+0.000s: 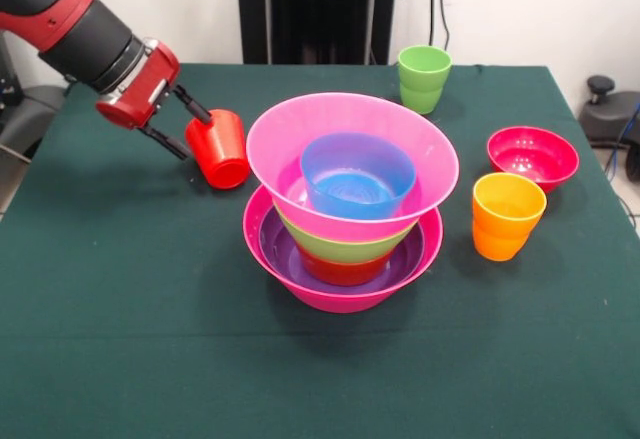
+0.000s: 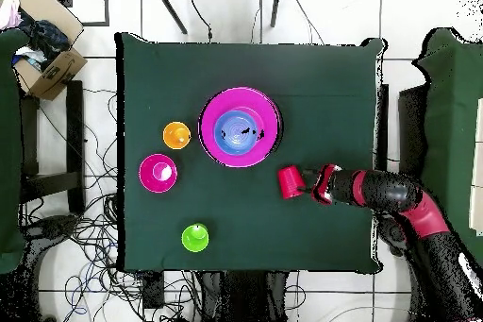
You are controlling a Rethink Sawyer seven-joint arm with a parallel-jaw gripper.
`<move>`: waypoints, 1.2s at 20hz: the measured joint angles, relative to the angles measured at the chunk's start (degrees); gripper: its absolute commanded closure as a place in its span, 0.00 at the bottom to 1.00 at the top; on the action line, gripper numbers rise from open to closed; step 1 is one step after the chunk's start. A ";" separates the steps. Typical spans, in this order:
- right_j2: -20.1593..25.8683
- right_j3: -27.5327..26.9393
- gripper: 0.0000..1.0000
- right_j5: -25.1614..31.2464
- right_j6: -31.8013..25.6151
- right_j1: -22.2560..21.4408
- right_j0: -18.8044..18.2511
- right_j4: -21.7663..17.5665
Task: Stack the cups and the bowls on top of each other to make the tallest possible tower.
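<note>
I have the gripper [image 1: 190, 127] open at the red cup [image 1: 220, 147], tilted on its side just beside the tower [image 1: 345, 204]. Tower: hot-pink base bowl [image 1: 345, 289], then purple, orange-red and lime bowls nested, a second wide pink bowl [image 1: 350, 159], and the blue bowl [image 1: 357, 174] uppermost. All glossy, smooth plastic with flared rims. Beyond the tower from the gripper: orange cup [image 1: 507, 216], crimson bowl [image 1: 532, 157], green cup [image 1: 424, 77], each apart on the green cloth.
</note>
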 measured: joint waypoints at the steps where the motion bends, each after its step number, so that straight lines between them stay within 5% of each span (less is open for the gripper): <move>1: 0.00 0.03 0.00 -0.01 0.00 -0.04 0.00 -0.01; 24: -3.04 3.43 0.00 -0.01 0.00 -8.50 0.06 -2.59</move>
